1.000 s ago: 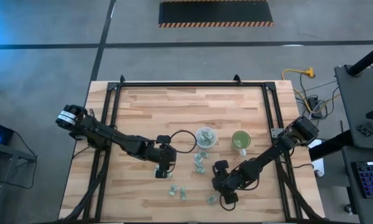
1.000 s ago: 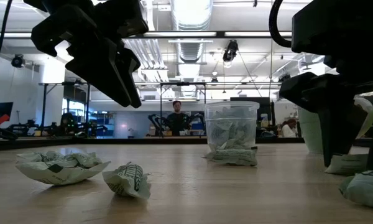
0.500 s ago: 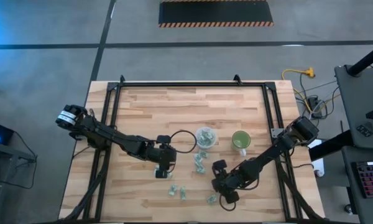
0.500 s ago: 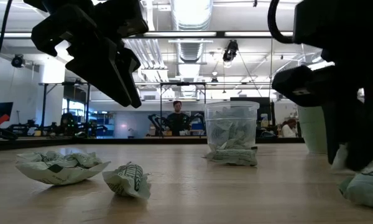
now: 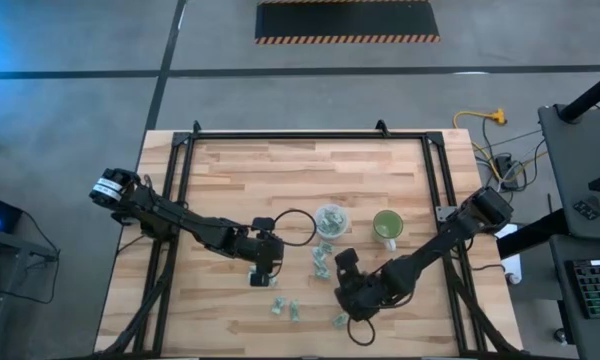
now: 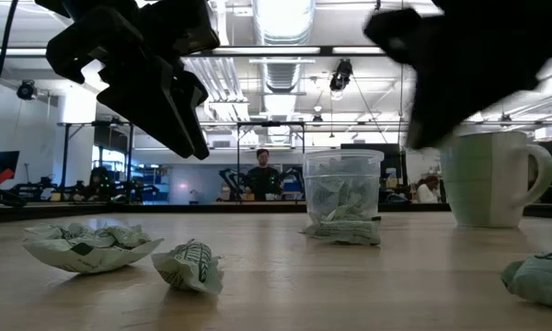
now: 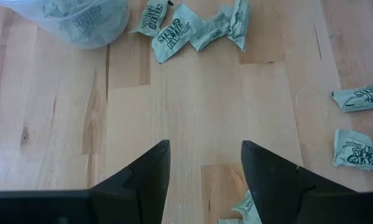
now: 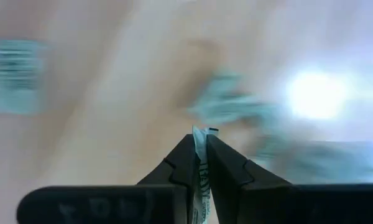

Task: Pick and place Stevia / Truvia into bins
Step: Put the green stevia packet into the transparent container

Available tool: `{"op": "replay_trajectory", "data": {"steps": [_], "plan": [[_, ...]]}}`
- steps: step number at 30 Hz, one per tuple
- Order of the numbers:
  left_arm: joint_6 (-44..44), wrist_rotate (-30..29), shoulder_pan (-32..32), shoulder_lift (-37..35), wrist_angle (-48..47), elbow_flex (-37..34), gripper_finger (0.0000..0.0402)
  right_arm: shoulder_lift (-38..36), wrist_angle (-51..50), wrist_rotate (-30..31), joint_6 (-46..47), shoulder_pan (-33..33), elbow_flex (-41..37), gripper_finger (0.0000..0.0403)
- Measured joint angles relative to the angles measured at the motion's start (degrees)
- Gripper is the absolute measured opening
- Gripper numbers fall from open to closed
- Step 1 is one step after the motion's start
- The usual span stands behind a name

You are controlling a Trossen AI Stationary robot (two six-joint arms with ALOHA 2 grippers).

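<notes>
The right hand is clamped on a single Stevia sachet, pinching it by its thin edge so that the paper stands up between the two fingers. From above, that hand sits just in front of the clear cup and off to the green cup's near-left side. Holding the sachet edge-on probably lets it slide out cleanly once the fingers part over a rim. Which cup it is meant for cannot be told from here.

The left hand hangs with its fingers spread and nothing between them, above sachets on the wood to the left of the clear cup. It looks to be waiting within reach of the loose sachets.

The clear cup already holds a good heap of sachets, their green print showing through its wall in the low view. More sachets lie against its base on the worktop, a small cluster just in front of it. Others lie farther forward toward the worktop's near edge, well apart from the cup, with one close to the right arm.

The green cup stands just to the right of the clear cup; its contents cannot be made out. With so many sachets outside the cups, the job seems only partly done.
</notes>
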Motion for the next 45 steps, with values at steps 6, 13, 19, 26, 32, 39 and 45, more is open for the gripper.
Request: {"op": "replay_trajectory", "data": {"steps": [6,13,19,26,32,39,45], "plan": [[0.2,0.0,0.0,0.0,0.0,0.0,0.018,0.0,-2.0,20.9,-8.4,-1.9,3.4,0.0028],[0.3,0.0,0.0,0.0,0.0,0.0,0.018,0.0,-2.0,22.8,-10.0,-10.9,3.4,0.0028],[0.3,0.0,0.0,0.0,0.0,0.0,0.018,0.0,-1.8,16.6,-4.3,-19.6,3.0,0.0028],[1.4,0.0,0.0,0.0,0.0,0.0,0.018,0.0,-1.5,8.0,1.6,-23.7,3.5,0.0028],[1.5,0.0,0.0,0.0,0.0,-0.1,0.018,0.0,-1.5,5.1,1.6,-23.6,3.4,0.0029],[1.5,0.0,0.0,0.0,0.5,-0.1,0.018,0.0,-1.6,4.4,0.8,-23.6,3.4,0.0063],[1.5,0.0,0.0,0.0,0.5,-0.1,0.018,-0.3,-4.1,4.4,1.4,-23.6,4.6,0.0126]]}}
